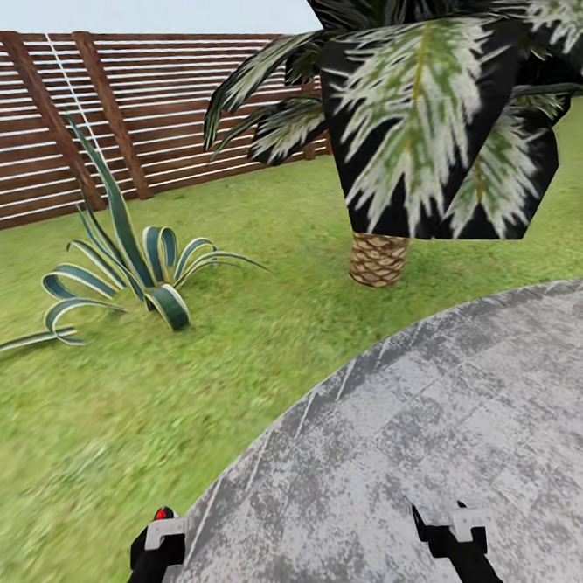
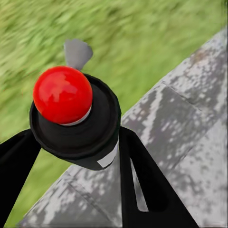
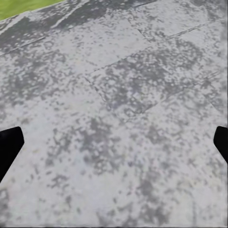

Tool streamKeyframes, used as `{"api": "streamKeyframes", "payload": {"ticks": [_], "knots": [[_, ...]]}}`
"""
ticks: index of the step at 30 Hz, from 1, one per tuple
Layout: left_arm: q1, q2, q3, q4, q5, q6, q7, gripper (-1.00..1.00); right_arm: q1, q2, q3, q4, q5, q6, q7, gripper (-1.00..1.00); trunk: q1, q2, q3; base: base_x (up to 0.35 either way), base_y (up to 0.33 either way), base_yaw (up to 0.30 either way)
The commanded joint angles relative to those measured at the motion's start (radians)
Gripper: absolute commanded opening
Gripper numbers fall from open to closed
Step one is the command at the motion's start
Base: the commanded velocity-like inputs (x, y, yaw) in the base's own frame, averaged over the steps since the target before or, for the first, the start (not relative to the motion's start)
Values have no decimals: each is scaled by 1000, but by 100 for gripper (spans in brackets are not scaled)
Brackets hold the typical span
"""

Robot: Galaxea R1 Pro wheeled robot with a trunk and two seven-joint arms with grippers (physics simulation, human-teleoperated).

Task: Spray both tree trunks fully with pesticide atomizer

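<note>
The pesticide atomizer [image 2: 71,114] is a small black bottle with a round red tip, held between the two black fingers of my left gripper [image 2: 78,152]. In the head view its red tip [image 1: 163,514] pokes up above the left gripper [image 1: 157,534] at the bottom left, over the edge of a grey stone slab. My right gripper [image 1: 450,524] hangs low at the bottom right, above the stone. Its fingertips [image 3: 9,147] stand far apart with nothing between them. The two tall mottled tree trunks are out of view.
A curved grey stone patio [image 1: 442,420] lies under both arms, with green lawn [image 1: 99,412] around it. A striped-leaf plant [image 1: 141,268] grows at the left. A short palm with a woven brown base [image 1: 378,258] stands ahead. A brown slat fence [image 1: 138,119] closes the back.
</note>
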Motion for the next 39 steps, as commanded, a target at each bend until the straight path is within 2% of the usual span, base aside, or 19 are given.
{"api": "streamKeyframes", "payload": {"ticks": [1, 6, 9, 14, 31, 39], "knots": [[4, 0, 0, 0, 1, 0, 0, -100, 4, -3, -2, 1, 0, -4, 0, 100, 0, 0, 5, 0, 0, -282], [38, 0, 3, 8, 7, 1, 7, -100, 21, -33, -28, 41, -1, -18, 0, 100, -3, 1, 28, 0, 0, -282], [72, 2, 17, 8, 13, 0, 15, -100, 22, -31, -29, 77, -1, -25, 0, 100, -4, 2, 42, 0, 0, -272], [87, 2, 28, 8, 15, 0, 17, -100, 23, -30, -30, 100, -2, -49, 1, 100, -6, 3, 66, 0, 0, -265], [93, 1, 30, 10, 13, -4, 16, -100, 22, -31, -30, 111, -2, -59, 2, 100, -71, 122, 132, 0, 0, -250], [103, 1, 29, 6, 15, -13, 16, -100, 23, -30, -31, 111, -3, -58, -1, 100, -71, 122, 134, 0, 0, -139]]}}
